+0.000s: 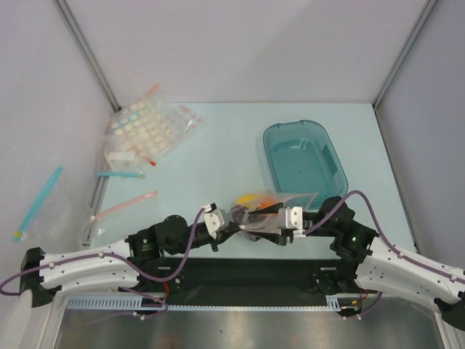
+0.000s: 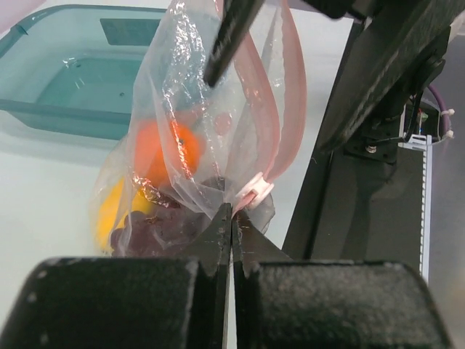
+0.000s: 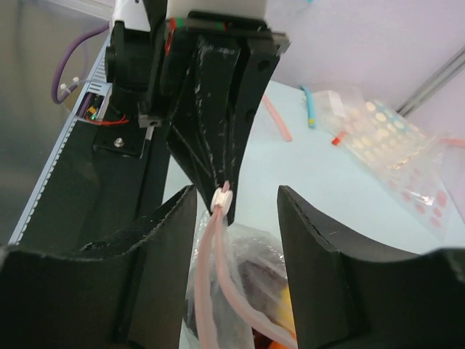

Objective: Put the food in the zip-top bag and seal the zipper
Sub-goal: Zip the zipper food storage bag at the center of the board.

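The clear zip-top bag hangs lifted between my two grippers near the front of the table. Inside it are an orange, a yellow piece and dark purple grapes. Its zipper is two pale pink strips standing apart, joined at a white slider. My left gripper is shut on the bag's corner just below the slider. My right gripper is open, with its fingers either side of the strips and the slider.
The teal tray stands behind the bag at the right, with no fruit in it. Dotted clear bags lie at the back left, with loose pink and blue strips nearby. The black base strip runs along the near edge.
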You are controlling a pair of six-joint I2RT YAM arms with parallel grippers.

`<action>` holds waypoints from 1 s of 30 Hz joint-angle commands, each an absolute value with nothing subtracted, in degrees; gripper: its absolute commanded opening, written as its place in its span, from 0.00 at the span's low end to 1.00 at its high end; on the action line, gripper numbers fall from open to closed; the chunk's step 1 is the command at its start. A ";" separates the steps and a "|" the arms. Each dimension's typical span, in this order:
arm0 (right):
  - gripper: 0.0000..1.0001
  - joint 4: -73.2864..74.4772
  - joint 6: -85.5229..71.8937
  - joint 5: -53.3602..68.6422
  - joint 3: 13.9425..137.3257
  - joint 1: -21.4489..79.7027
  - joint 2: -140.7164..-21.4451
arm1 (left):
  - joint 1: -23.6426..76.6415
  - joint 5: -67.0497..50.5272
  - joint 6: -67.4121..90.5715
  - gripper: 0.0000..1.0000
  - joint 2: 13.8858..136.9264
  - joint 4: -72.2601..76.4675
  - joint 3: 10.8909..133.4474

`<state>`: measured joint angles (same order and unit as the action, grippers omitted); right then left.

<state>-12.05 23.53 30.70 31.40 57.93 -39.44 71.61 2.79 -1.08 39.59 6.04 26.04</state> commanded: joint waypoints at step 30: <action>0.41 -11.25 26.54 26.63 35.77 63.63 -46.05 | 72.16 2.55 -1.85 0.00 37.18 9.32 26.46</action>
<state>-8.62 27.03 27.20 33.56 63.16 -45.98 71.88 3.51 -1.48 36.67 6.76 25.98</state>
